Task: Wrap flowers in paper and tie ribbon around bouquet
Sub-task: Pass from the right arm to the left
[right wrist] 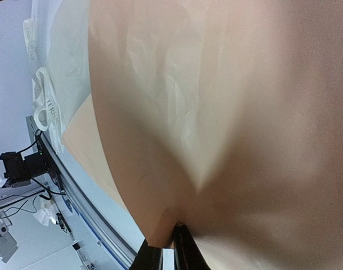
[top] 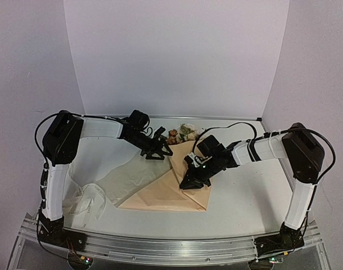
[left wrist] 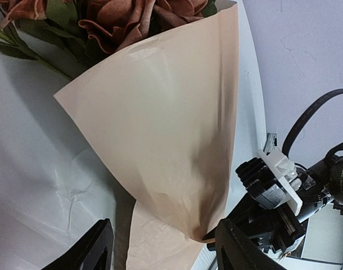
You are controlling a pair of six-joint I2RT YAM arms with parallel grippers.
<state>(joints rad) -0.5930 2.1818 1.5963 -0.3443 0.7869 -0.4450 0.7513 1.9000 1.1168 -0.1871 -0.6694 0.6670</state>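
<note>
Right gripper [right wrist: 170, 239] clamps a fold of paper [right wrist: 228, 112], fingers nearly together; left gripper [left wrist: 165, 225] hovers close by, fingers apart, flowers [left wrist: 121, 19] beyond.

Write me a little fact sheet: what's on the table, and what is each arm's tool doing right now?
flowers: heads poking out of the wrap's wide end
paper: tan sheet, partly curled into a cone around the stems
ribbon: lying loose at the left, not yet tied
left tool: open, close to the cone, gripping nothing
right tool: pinched shut on a fold of the paper
</note>
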